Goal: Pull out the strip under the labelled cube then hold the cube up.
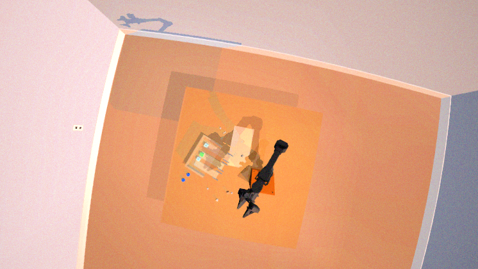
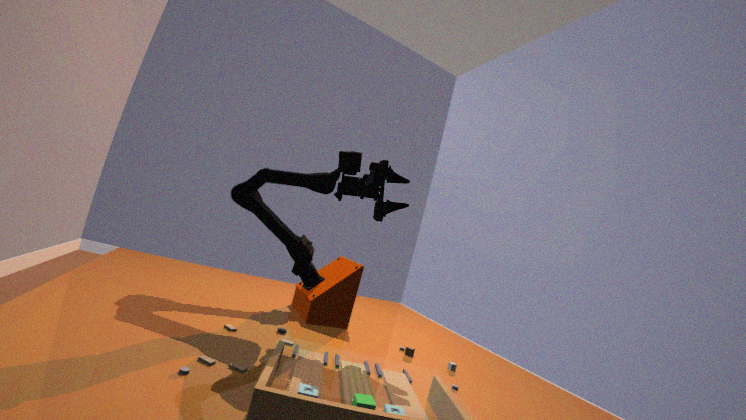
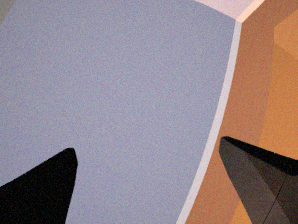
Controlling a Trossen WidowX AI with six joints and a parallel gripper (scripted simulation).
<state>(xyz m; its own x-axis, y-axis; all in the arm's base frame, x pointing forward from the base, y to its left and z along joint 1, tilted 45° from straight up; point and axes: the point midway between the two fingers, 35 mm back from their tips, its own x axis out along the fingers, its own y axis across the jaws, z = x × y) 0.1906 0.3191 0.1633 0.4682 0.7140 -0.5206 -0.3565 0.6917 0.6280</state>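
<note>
The gripper (image 2: 390, 194) stood wide open and empty, high above and well apart from the tray (image 2: 271, 388) far below it, where 2 labelled-looking cubes (image 2: 308, 389) rested on strips; identifying 1 correct strip mattered first.

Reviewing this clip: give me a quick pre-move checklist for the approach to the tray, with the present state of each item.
1. Gripper open and holding nothing: ok.
2. Gripper near the tray: not ok; it hangs high in the air, pointing toward the wall.
3. Cubes on the strips: ok; two pale marked cubes and a green cube each sit on a strip.
4. Which cube is the labelled one: cannot tell; the marks are too small to read.
5. Wrist view shows the tray: not ok; only walls and floor.
6. Strip handle ends unobstructed: ok.
</note>
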